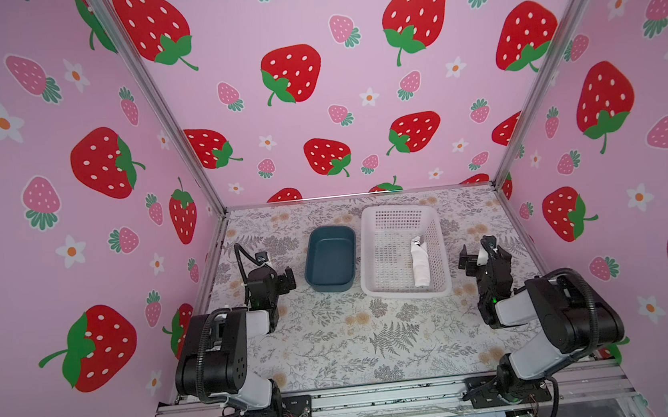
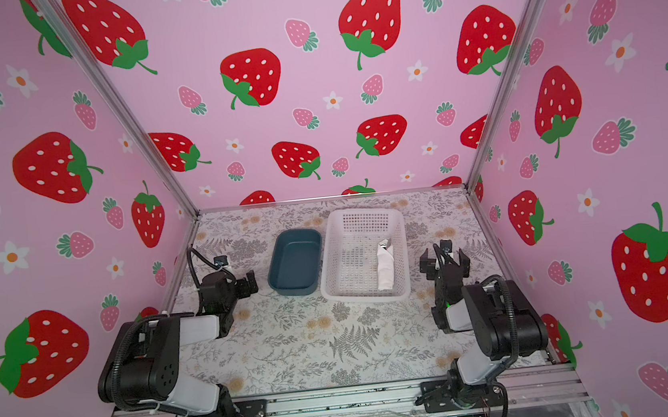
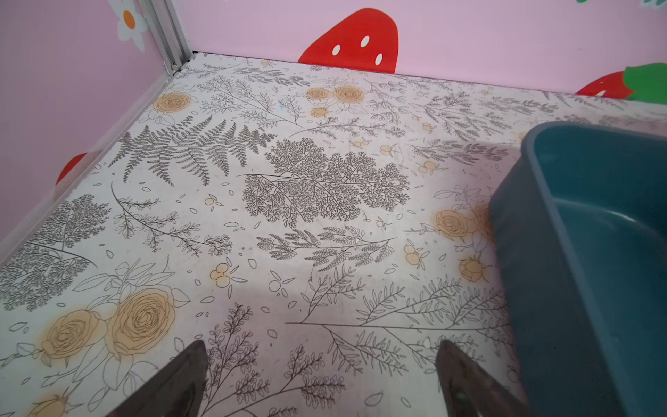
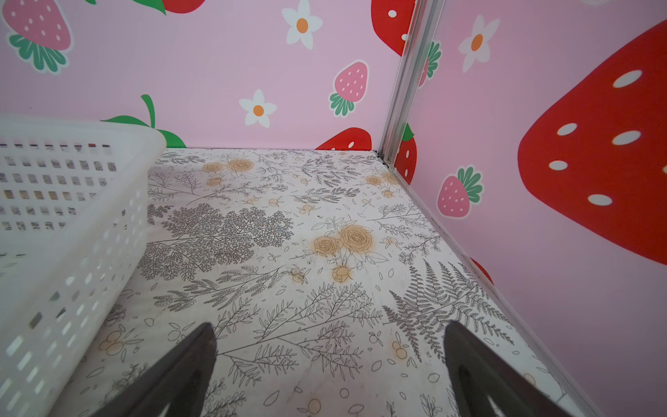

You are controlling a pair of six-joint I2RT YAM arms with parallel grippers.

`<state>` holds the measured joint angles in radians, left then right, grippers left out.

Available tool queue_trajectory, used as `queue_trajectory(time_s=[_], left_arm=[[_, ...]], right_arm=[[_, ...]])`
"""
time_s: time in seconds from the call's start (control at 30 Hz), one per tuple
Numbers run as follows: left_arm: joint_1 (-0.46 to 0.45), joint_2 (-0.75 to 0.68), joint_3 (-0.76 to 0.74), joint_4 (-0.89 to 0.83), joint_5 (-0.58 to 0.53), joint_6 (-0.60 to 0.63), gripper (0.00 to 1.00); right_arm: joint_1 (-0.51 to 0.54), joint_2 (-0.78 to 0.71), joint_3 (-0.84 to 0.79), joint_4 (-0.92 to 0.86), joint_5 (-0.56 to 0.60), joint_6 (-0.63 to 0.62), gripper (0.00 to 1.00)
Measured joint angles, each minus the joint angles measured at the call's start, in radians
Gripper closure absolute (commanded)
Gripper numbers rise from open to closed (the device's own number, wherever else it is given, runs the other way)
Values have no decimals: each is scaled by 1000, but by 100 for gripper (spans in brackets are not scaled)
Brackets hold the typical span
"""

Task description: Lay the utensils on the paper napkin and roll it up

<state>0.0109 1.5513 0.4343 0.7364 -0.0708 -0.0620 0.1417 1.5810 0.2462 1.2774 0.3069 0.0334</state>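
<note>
**Rolled napkin lying in basket; both claws standing empty**

The paper napkin (image 1: 420,266) is lying as a tight white roll inside the white perforated basket (image 1: 405,293). It is right of centre in both top views, running along the basket's right-hand wall. At the roll's upper end a small dark-and-silver tip of the utensils (image 1: 420,241) is poking out; which pieces are wrapped inside cannot be told. The blue tub (image 1: 331,287) is sitting just left of the basket, showing nothing inside.

The left claw (image 1: 285,279) is hanging low at the left of the worktop (image 1: 357,341), beside the tub, with jaws spread wide and gripping nothing. The right claw (image 1: 476,252) is hanging just right of the basket, likewise wide apart and empty.

Judgement: the rolling is looking finished, and the step in hand is standing off. Doing that well is calling for both claws clear of the basket wall, no brushing against the roll, and a check that the outer flap is not springing loose.
</note>
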Motion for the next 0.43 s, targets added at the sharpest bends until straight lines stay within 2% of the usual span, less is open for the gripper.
queue_trajectory(time_s=[0.43], left_arm=[[-1, 0, 0, 0, 1, 7, 1]], right_arm=[[0, 0, 0, -1, 0, 0, 0]])
